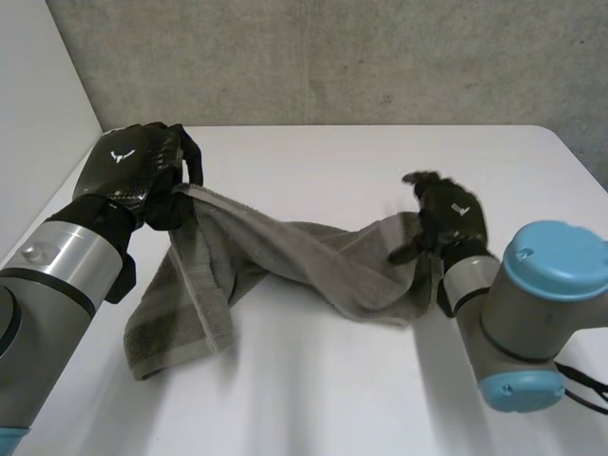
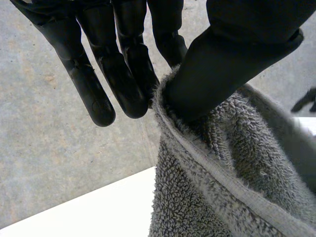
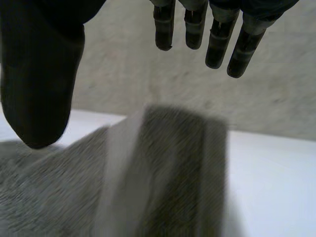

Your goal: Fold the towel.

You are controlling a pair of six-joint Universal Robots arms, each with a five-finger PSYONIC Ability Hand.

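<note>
A grey towel point(image 1: 285, 252) lies bunched across the white table point(image 1: 332, 152), one end raised at the left. My left hand point(image 1: 133, 176) holds that raised edge off the table. In the left wrist view its thumb point(image 2: 232, 59) is hooked into the fold of the towel's hem point(image 2: 222, 187). My right hand point(image 1: 451, 218) hovers over the towel's other end. In the right wrist view its fingers point(image 3: 212, 34) and thumb point(image 3: 39, 84) are straight and apart, above the towel point(image 3: 163, 173), holding nothing.
A grey concrete wall point(image 1: 380, 57) rises behind the table's far edge, and a pale wall point(image 1: 38, 114) runs along the left. Bare tabletop point(image 1: 323, 389) lies in front of the towel and to the right of it point(image 3: 276, 182).
</note>
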